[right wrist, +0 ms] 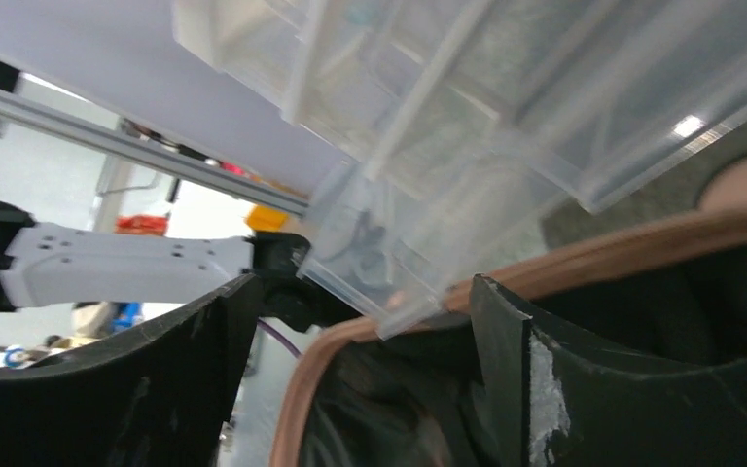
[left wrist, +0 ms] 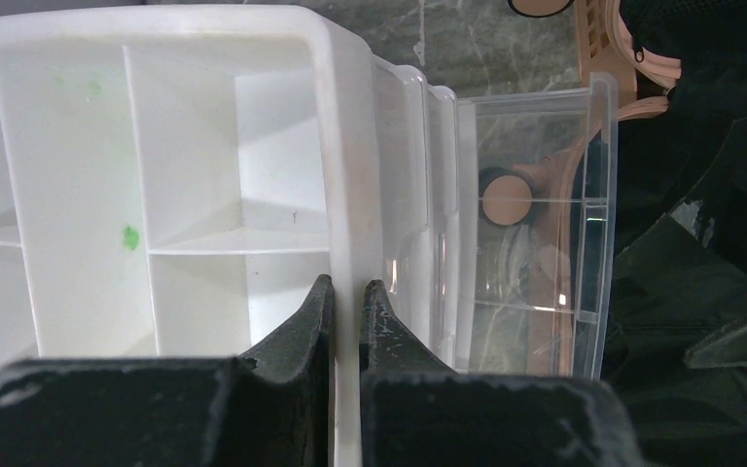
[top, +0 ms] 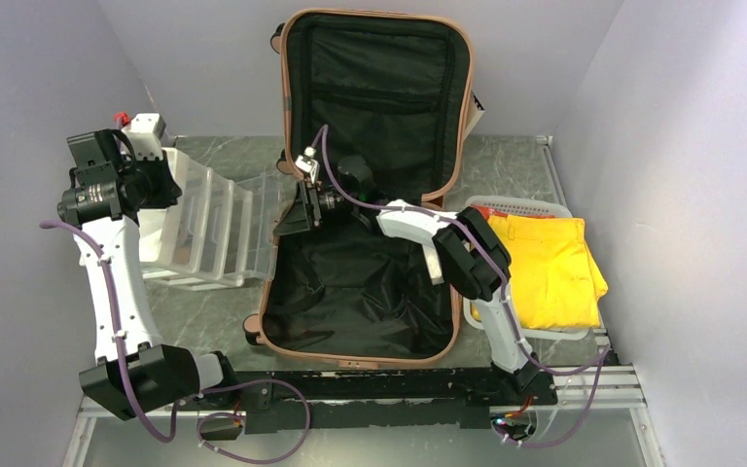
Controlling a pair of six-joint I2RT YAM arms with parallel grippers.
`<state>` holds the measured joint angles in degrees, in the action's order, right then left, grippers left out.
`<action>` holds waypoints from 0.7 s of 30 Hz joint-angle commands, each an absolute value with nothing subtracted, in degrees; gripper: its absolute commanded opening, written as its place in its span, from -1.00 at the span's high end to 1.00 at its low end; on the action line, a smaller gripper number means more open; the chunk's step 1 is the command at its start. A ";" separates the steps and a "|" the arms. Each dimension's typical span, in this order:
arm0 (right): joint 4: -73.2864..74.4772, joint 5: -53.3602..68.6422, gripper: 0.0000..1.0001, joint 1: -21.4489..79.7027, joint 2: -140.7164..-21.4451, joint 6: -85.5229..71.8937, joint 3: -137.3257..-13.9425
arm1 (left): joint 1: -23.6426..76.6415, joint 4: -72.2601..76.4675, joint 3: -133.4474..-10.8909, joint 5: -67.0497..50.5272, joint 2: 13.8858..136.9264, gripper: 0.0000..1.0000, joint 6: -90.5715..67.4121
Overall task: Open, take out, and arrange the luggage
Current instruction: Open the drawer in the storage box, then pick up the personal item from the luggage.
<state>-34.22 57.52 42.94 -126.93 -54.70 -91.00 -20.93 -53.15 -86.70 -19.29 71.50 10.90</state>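
Plastic boxes [top: 209, 229] at nine o'clock of the luggage [top: 360, 292] are risking tipping, with only the left gripper [left wrist: 347, 297] pinching them and the right gripper [right wrist: 365, 292] gaping.

No legible text or labels anywhere.
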 commanded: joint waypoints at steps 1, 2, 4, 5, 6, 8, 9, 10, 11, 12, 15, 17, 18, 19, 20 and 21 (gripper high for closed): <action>-8.40 55.82 -0.70 41.16 -123.51 -32.80 -94.29 | -21.20 -44.87 -88.29 -20.96 68.14 0.90 14.41; -6.47 55.45 -0.71 40.87 -123.38 -31.38 -94.38 | -21.18 -44.69 -88.25 -21.22 68.04 0.90 14.41; -3.72 54.59 -0.71 40.37 -122.86 -28.75 -94.27 | -21.18 -44.40 -88.35 -21.59 67.94 0.90 14.36; -1.63 53.81 -0.71 40.10 -122.42 -27.12 -94.49 | -21.20 -44.41 -88.53 -21.80 67.93 0.90 14.47; 1.15 53.01 -0.71 39.89 -121.97 -24.78 -94.99 | -21.18 -44.45 -88.77 -21.94 67.87 0.90 14.45; 8.62 50.15 -0.71 39.41 -120.45 -18.61 -96.55 | -21.19 -44.43 -89.25 -22.07 67.77 0.90 14.56; 11.79 47.70 -0.72 38.88 -119.57 -14.43 -96.86 | -21.18 -44.52 -89.48 -22.22 67.77 0.90 14.59; 15.45 45.27 -0.72 38.47 -118.55 -11.36 -97.15 | -21.18 -44.68 -89.81 -22.34 67.76 0.90 14.59; 18.38 43.10 -0.72 37.76 -117.30 -8.29 -97.10 | -21.18 -44.83 -90.09 -22.40 67.76 0.90 14.59; 20.79 40.82 -0.72 37.04 -115.74 -5.55 -96.24 | -21.18 -44.90 -90.23 -22.50 67.64 0.90 14.56; 26.90 32.58 -0.72 35.07 -110.46 3.97 -93.34 | -21.18 -44.67 -90.27 -23.05 67.29 0.90 14.28; 29.00 26.00 -0.72 34.37 -106.42 10.35 -90.40 | -21.18 -44.65 -90.37 -23.32 67.24 0.90 14.18; 29.39 22.75 -0.73 34.15 -104.10 13.16 -88.51 | -21.18 -44.73 -90.31 -23.36 67.19 0.90 14.15; 29.81 19.95 -0.74 34.01 -102.07 15.85 -86.46 | -21.18 -44.74 -90.27 -23.26 67.16 0.90 14.24; 30.21 16.73 -0.74 33.86 -100.00 17.86 -84.68 | -21.18 -44.69 -90.14 -23.23 67.03 0.90 14.35; 30.57 13.68 -0.75 33.32 -97.73 20.01 -82.68 | -21.18 -44.61 -89.97 -23.13 66.95 0.90 14.48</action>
